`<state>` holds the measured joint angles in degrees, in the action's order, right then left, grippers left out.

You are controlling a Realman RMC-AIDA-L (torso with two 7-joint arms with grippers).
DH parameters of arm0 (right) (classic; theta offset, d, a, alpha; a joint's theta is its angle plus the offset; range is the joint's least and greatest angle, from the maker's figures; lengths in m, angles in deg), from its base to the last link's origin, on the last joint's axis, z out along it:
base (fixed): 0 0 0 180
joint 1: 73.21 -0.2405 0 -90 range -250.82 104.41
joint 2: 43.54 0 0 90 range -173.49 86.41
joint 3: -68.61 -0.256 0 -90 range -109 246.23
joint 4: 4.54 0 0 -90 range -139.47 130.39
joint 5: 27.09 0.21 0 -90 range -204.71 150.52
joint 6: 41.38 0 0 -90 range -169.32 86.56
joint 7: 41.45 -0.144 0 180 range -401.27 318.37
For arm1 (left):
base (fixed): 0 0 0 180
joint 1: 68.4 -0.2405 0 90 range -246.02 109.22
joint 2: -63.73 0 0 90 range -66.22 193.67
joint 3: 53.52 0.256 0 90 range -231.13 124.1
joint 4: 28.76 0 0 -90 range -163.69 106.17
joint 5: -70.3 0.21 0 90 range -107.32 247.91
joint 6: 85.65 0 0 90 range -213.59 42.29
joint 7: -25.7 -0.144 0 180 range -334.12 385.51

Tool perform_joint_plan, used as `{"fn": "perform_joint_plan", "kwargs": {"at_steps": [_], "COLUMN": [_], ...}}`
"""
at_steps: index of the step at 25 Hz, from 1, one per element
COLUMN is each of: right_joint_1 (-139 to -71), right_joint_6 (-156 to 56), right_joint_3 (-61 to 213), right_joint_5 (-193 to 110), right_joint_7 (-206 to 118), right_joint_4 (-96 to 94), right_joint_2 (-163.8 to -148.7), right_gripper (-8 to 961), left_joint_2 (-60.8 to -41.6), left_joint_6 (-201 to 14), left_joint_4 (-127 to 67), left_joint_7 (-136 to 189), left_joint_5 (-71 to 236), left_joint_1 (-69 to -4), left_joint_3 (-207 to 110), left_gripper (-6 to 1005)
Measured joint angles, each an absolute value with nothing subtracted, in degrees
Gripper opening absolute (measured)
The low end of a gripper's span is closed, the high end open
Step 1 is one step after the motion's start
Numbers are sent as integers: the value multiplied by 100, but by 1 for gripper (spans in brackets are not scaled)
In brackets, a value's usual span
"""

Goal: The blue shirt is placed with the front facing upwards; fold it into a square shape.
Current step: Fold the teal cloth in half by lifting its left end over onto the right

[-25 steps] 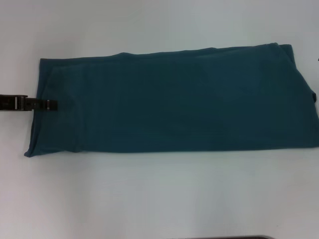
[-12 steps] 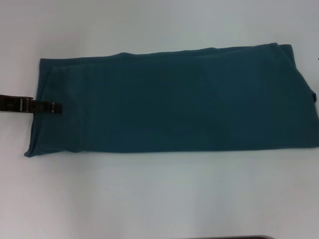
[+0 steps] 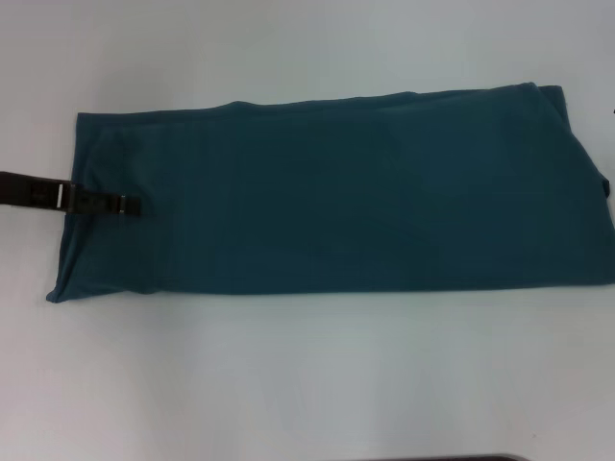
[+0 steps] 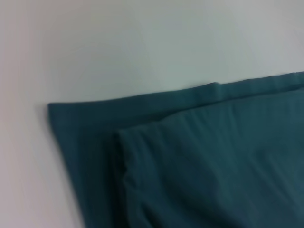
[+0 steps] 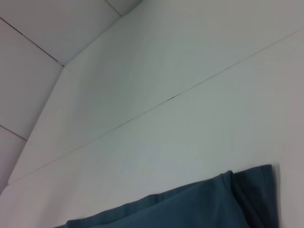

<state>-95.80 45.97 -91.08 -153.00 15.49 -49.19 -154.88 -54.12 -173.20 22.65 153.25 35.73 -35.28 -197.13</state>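
Observation:
The blue shirt (image 3: pixel 336 192) lies flat on the white table (image 3: pixel 307 375), folded into a long band that runs left to right with its plain side up. No lettering shows. My left gripper (image 3: pixel 133 205) reaches in from the left as a thin dark bar, its tip over the shirt's left end, just inside the edge. The left wrist view shows that end of the shirt (image 4: pixel 199 166), with a folded layer lying on top of the lower one. In the right wrist view only a far corner of the shirt (image 5: pixel 190 209) shows. The right gripper is out of view.
White tabletop surrounds the shirt, with a wide bare strip in front of it and a narrower one behind. A small dark bit (image 3: pixel 607 186) shows at the shirt's right edge. A seam line (image 5: pixel 190 90) crosses the table surface.
My left gripper has slid to the right, from the shirt's left edge to a little farther over the cloth. The shirt has not moved.

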Motion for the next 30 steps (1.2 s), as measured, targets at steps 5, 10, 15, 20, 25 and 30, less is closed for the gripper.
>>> {"fn": "perform_joint_plan", "kwargs": {"at_steps": [5,10,15,20,25,30], "right_joint_1": [-9584,-9598,-9629,-9655,-9661,-9670], "right_joint_6": [4592,4568,4563,4555,4553,4554], "right_joint_3": [-9108,-9108,-9109,-9108,-9108,-9108], "right_joint_5": [-15296,-15294,-15294,-15294,-15295,-15295], "right_joint_7": [1550,1550,1550,1549,1544,1538], "right_joint_4": [-4919,-4919,-4919,-4918,-4919,-4919], "right_joint_2": [-15488,-15488,-15488,-15488,-15482,-15479], "right_gripper": [763,763,763,763,763,762], "left_joint_2": [-5420,-5391,-5364,-5353,-5351,-5355], "left_joint_6": [-17315,-17207,-17090,-16999,-16987,-16959], "left_joint_4": [2274,2274,2274,2258,2229,2221], "left_joint_7": [15320,15308,15332,15379,15390,15392], "left_joint_5": [3588,3619,3661,3843,3891,3939], "left_joint_1": [-3473,-3500,-3569,-3589,-3584,-3545], "left_joint_3": [-19713,-19713,-19713,-19715,-19713,-19713], "left_gripper": [935,934,934,935,935,935]}}
